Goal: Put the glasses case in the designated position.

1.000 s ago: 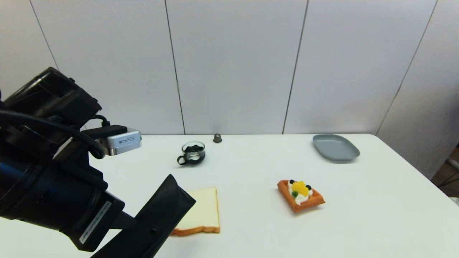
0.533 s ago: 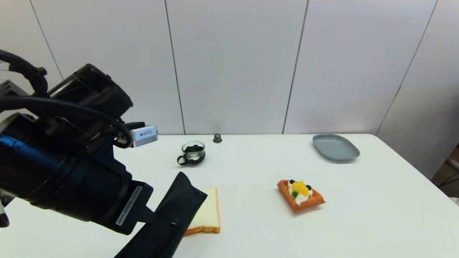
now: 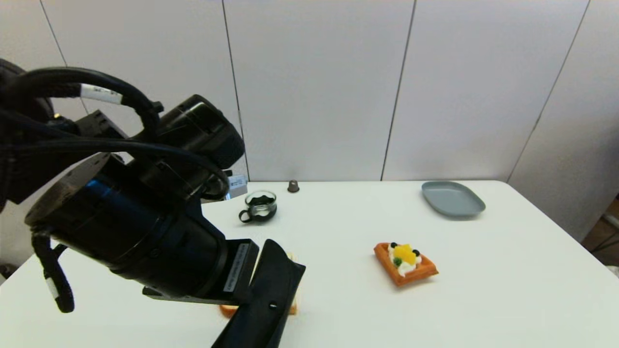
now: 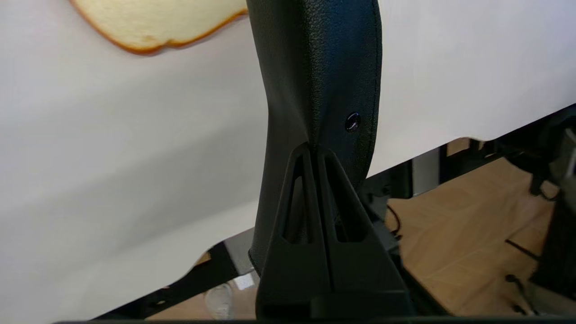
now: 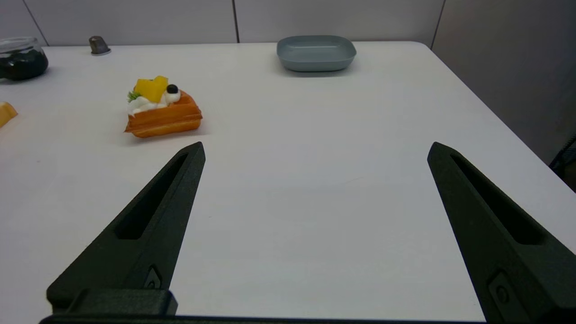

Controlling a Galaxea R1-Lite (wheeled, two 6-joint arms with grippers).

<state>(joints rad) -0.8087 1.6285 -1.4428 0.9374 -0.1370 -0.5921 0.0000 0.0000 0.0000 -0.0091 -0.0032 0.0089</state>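
While the left pincer (image 4: pixel 316 150) clamps the case (image 4: pixel 319 67) near its middle, its two fingers pressed together on the black leather just beside the snap, the case hangs in the air above the worktop's (image 3: pixel 483 290) near edge, left of centre, one end reaching out over the bread (image 4: pixel 153 22). In the head view the case (image 3: pixel 263 299) and the arm cover most of the bread (image 3: pixel 227 309), of which only a crust edge shows. The waffle (image 3: pixel 405 263) lies near the middle of the worktop, the grey dish (image 3: pixel 452 199) toward the far right corner, the glass cup (image 3: pixel 259 206) and a small dark cone (image 3: pixel 293 186) along the far edge. The right pincer (image 5: pixel 315 150) hovers low over the near right part of the worktop, fingers spread wide with nothing between them.
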